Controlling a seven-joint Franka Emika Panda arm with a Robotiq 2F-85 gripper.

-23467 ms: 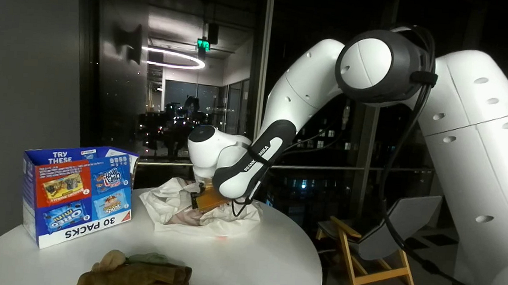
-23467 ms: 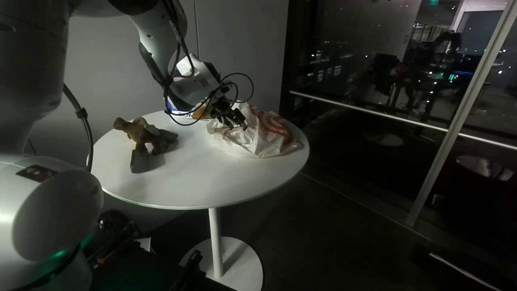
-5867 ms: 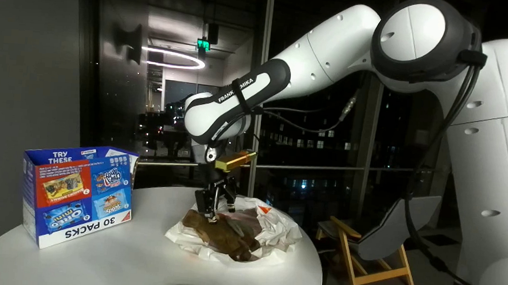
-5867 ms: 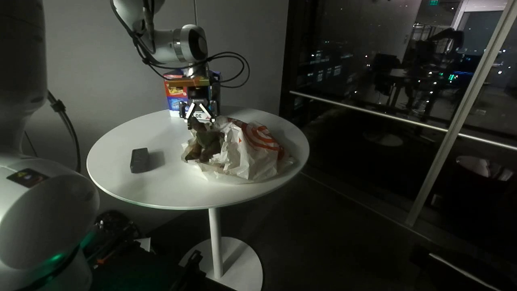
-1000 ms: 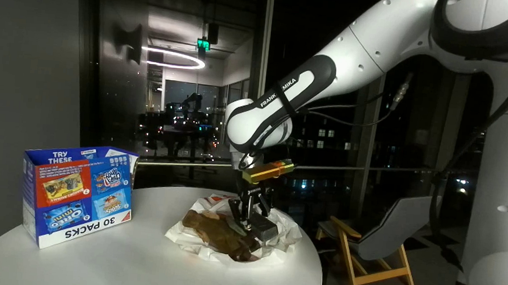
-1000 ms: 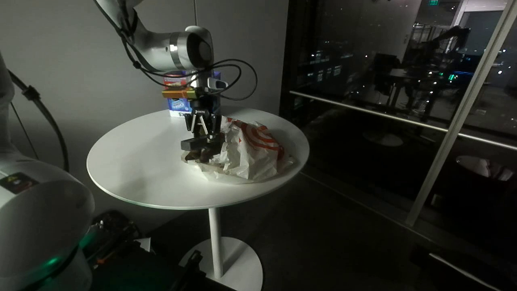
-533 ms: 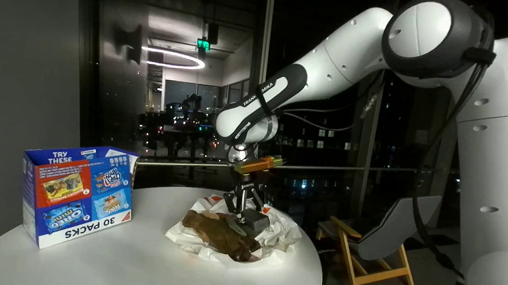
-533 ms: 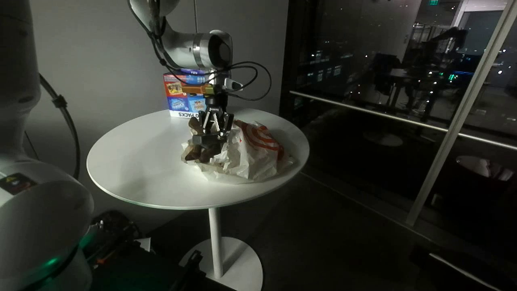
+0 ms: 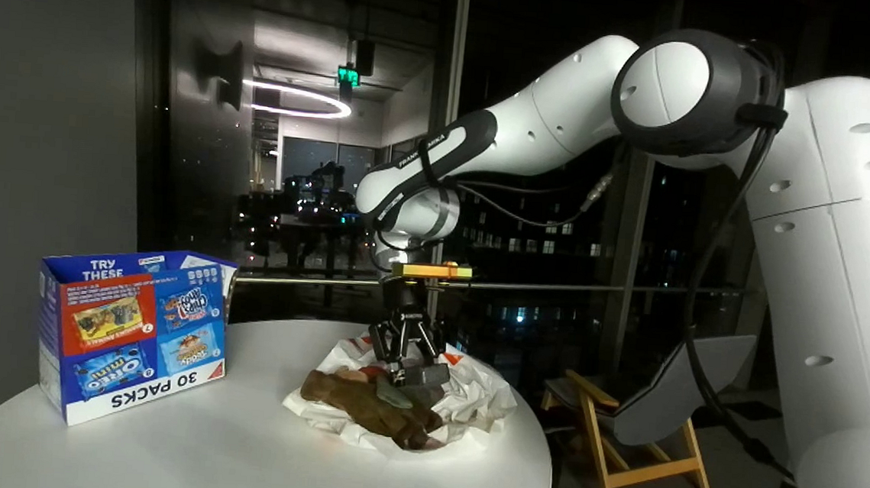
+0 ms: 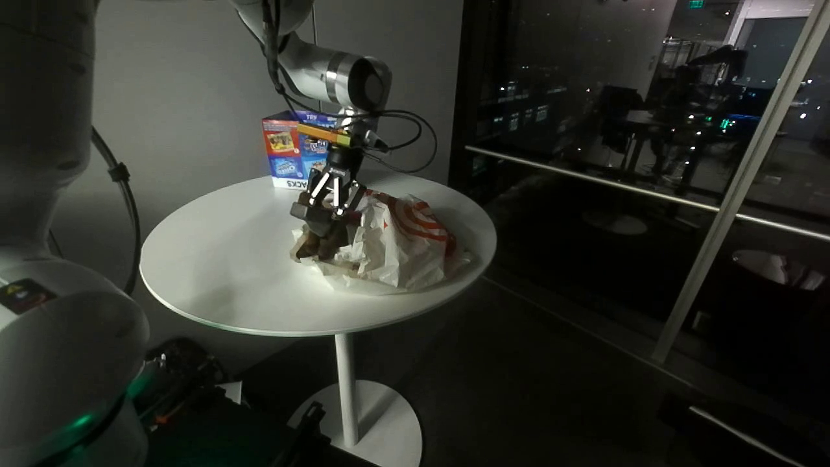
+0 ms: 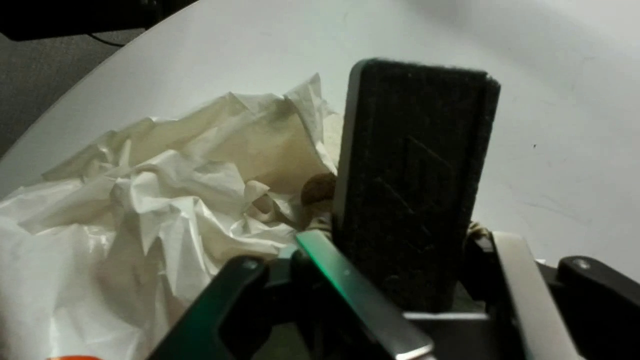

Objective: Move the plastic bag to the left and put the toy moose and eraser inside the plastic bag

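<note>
Putting the eraser (image 11: pixel 420 165) into the plastic bag (image 10: pixel 415 246) looks to be the step in hand, and probably the last placing the task asks for. The jaws are closed on the dark block from its two long sides; in the wrist view its free end juts out over the worktop (image 9: pixel 197 465), just beside the crumpled lip of the bag. The bag lies toward the worktop's edge nearest the window (image 10: pixel 616 130), its mouth turned away from that edge in an exterior view, while a snack carton (image 9: pixel 134 338) stands well apart, near the opposite edge by the wall (image 10: pixel 181 97). At the mouth lies the toy moose (image 9: pixel 366 404), much of it uncovered on the white film; how far it reaches inside cannot be told. The eraser is close over the moose, and whether the two touch is unclear. With the moose taking up much of the opening, the next move seems to call for carrying the block farther in, toward the window-side edge, lowering it past the lip, then letting go and lifting straight so the thin film does not snag. Dropped short, it could slide off the moose onto the worktop.
</note>
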